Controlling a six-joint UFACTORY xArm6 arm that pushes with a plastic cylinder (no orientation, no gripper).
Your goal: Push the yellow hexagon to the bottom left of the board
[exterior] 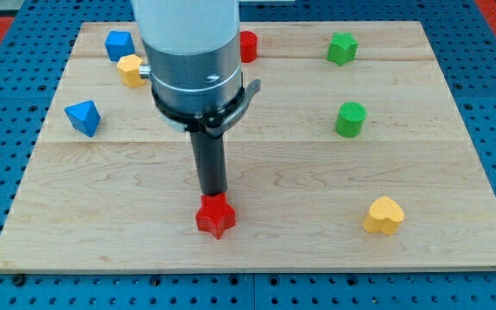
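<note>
The yellow hexagon (131,70) lies near the view's top left, partly behind the arm's grey body, just below and right of a blue block (119,44). My tip (213,195) is far from it, low in the middle of the board, touching the top edge of a red star-shaped block (215,216). The wooden board (257,250) fills most of the view.
A blue triangular block (83,117) sits at the left. A red block (248,46) is partly hidden behind the arm at the top. A green star-like block (342,48) and a green cylinder (350,119) are at the right. A yellow heart (384,215) lies at the bottom right.
</note>
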